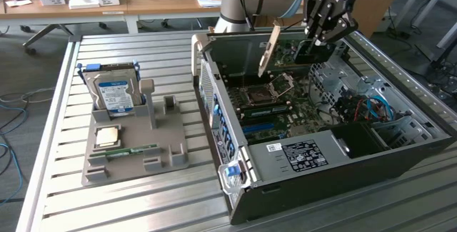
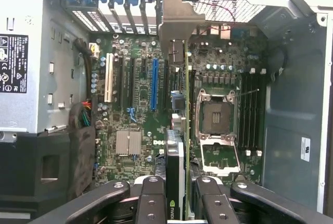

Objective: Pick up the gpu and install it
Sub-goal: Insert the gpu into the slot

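**Holding the gpu over the open computer case**

Clamped between the two black fingers (image 2: 151,200) of the gripper (image 1: 322,35) is the gpu (image 1: 312,53), a thin flat expansion card with a dark face and a narrow silver metal end bracket (image 1: 268,50). The jaws are closed on the card's end away from the bracket. The card hangs on edge above the inside of the grey metal tower case (image 1: 214,74), which lies on its side with its side panel off.

In the wrist view the gpu (image 2: 176,169) shows edge-on. It runs over the green motherboard (image 2: 140,130), between the long blue expansion slot (image 2: 154,84) and the square silver processor socket (image 2: 216,117). Its bracket (image 2: 176,23) points toward the case's slotted rear wall. Whether the card's lower edge touches the board cannot be told.

On the exterior view's left, well apart from the case, a grey moulded holder (image 1: 164,160) sits on the slatted aluminium table (image 1: 143,205). It carries an upright silver hard drive with a blue label (image 1: 114,94) and a small narrow green memory stick (image 1: 132,150).
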Available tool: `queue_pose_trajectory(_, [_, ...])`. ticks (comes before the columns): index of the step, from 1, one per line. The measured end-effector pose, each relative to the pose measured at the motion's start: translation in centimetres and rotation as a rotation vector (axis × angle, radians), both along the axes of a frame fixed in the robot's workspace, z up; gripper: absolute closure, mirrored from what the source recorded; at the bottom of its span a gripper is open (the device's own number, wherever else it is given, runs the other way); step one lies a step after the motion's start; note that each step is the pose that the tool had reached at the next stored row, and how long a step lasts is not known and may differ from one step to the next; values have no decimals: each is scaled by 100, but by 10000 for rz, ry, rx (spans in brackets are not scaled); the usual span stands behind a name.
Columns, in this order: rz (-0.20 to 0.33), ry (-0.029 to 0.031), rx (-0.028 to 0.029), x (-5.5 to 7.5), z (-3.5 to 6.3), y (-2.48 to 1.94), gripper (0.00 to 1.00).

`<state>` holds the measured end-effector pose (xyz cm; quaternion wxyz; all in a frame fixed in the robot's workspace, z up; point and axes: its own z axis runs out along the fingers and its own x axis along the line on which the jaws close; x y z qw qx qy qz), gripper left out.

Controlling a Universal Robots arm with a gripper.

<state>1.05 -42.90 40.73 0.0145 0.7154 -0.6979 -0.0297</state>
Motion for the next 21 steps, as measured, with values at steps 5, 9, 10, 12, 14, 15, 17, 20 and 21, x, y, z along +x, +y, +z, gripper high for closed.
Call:
queue_pose_trajectory(5, [0,-136,1,-2,-11,0,73])
queue_pose_trajectory(9, [4,-425,1,-14,-32,0,73])
queue_pose_trajectory(10, [6,-497,-1,-17,-36,0,73])
queue_pose_trajectory(12, [6,-546,0,-20,-43,0,73])
queue_pose_trajectory(14, [3,-547,1,-20,-53,0,73])
queue_pose_trajectory(15, [-8,-547,0,-20,-59,0,73])
queue_pose_trajectory(17, [-38,-547,-2,-21,-65,0,73])
queue_pose_trajectory(20, [-97,-546,-4,-33,-69,0,73])
queue_pose_trajectory(21, [-108,-547,-4,-38,-70,0,73])
